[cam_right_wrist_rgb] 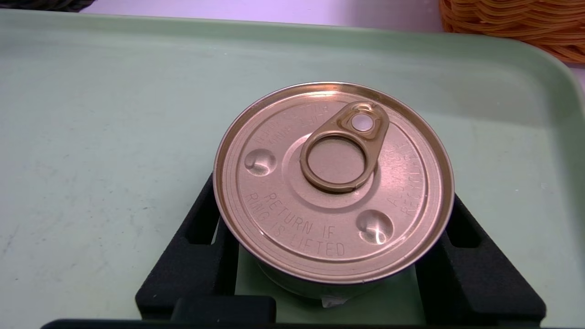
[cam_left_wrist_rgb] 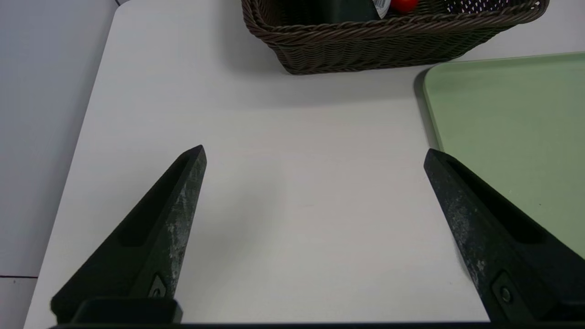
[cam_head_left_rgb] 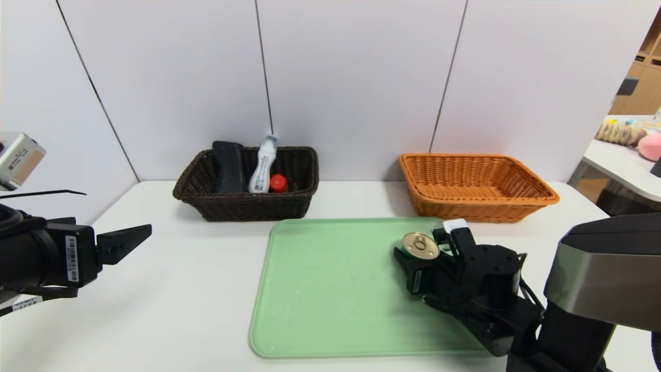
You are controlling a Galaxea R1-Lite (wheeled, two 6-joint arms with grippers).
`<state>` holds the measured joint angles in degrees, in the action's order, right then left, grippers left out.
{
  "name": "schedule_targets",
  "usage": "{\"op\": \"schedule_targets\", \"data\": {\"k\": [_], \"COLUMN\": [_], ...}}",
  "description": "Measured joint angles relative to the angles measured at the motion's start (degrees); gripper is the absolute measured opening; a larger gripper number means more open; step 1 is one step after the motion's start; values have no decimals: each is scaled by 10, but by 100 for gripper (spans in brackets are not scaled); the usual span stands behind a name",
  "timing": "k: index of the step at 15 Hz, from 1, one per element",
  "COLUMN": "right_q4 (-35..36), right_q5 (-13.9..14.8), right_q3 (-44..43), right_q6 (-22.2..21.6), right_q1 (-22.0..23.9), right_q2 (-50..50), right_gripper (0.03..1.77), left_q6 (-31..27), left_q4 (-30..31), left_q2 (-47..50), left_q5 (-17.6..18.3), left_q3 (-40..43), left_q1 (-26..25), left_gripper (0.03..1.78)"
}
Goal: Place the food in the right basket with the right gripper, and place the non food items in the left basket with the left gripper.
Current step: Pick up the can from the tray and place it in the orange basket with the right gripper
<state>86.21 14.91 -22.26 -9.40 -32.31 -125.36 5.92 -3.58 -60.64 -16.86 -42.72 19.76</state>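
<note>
The right gripper [cam_head_left_rgb: 419, 253], black and two-fingered on a bulky black and grey arm, is clamped on the small squat round tin can with a gold pull-ring lid [cam_right_wrist_rgb: 333, 180], one finger pressed against each side, over the far right part of the pale green plastic tray [cam_head_left_rgb: 330, 289]. Just beyond the tray's far right corner sits the rectangular orange-tan wicker basket [cam_head_left_rgb: 477, 206]. At the far left stands the rectangular dark brown wicker basket [cam_head_left_rgb: 242, 209], holding a long black textured case [cam_head_left_rgb: 229, 166], a translucent white bottle [cam_head_left_rgb: 262, 166] and a small red lumpy object [cam_head_left_rgb: 278, 183]. The left gripper [cam_left_wrist_rgb: 315, 157], black with a white barcode sticker, hovers with its fingers spread wide over the white table [cam_head_left_rgb: 170, 289], left of the tray
</note>
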Motion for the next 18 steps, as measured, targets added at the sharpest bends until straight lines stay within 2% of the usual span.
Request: {"op": "schedule_targets", "data": {"k": [4, 6, 10, 13, 15, 18], "right_q4": [0, 4, 8, -4, -57, -199], "right_q5": [0, -2, 0, 2, 2, -8], "right_q3": [-7, -31, -73, -106, -141, -222], "right_q6": [6, 26, 32, 33, 34, 36], "right_q1": [-16, -20, -34, -26, 5, 73], "right_q2": [40, 54, 76, 95, 119, 163], "right_gripper": [102, 102, 101, 101, 101, 101], "left_q6": [0, -1, -1, -1, -2, -5], "left_q4": [0, 0, 0, 0, 0, 0], "left_q2": [0, 0, 2, 4, 9, 14], "left_q5": [-1, -2, -5, -5, -6, -6], "left_q3": [8, 14, 29, 40, 49, 51], "left_q1": [0, 0, 0, 0, 1, 1], "left_gripper": [169, 169, 169, 169, 169, 169]}}
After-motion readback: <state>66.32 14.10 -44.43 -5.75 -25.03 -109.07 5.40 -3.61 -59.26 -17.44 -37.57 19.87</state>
